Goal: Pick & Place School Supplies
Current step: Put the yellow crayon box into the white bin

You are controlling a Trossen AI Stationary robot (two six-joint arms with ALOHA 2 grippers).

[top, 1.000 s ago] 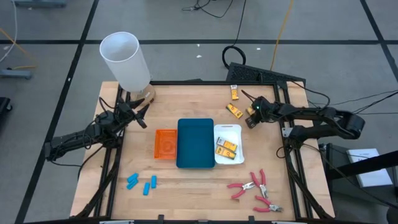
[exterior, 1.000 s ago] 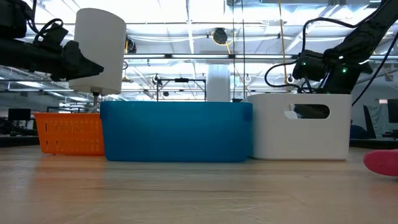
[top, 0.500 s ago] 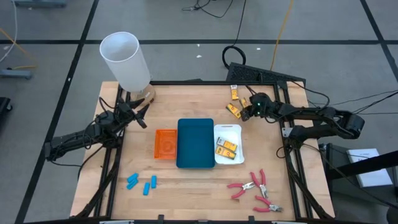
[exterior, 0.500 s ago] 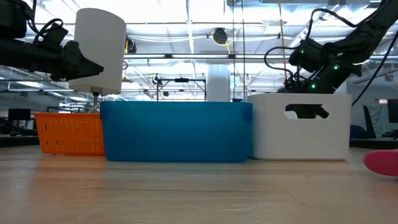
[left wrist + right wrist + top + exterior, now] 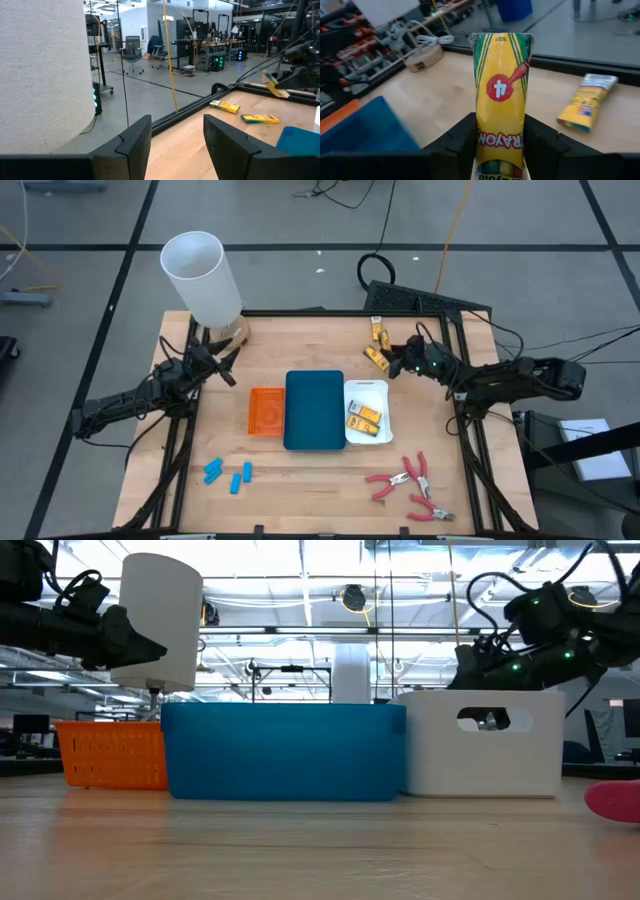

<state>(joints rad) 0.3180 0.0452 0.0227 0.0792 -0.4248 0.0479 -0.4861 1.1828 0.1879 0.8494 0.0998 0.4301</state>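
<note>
One crayon packet [image 5: 500, 100] sits clamped between the right gripper [image 5: 394, 366]'s fingers, lifted above the table's far edge, so the carry step seems under way and next calls for swinging it over the white tray [image 5: 384, 430], while the left gripper [image 5: 228, 363] waits with jaws apart beside the white cylinder [image 5: 203, 277].

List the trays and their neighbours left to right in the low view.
Orange tray → white cylinder → blue tray → white tray → pink plier handle at the edge.
</note>
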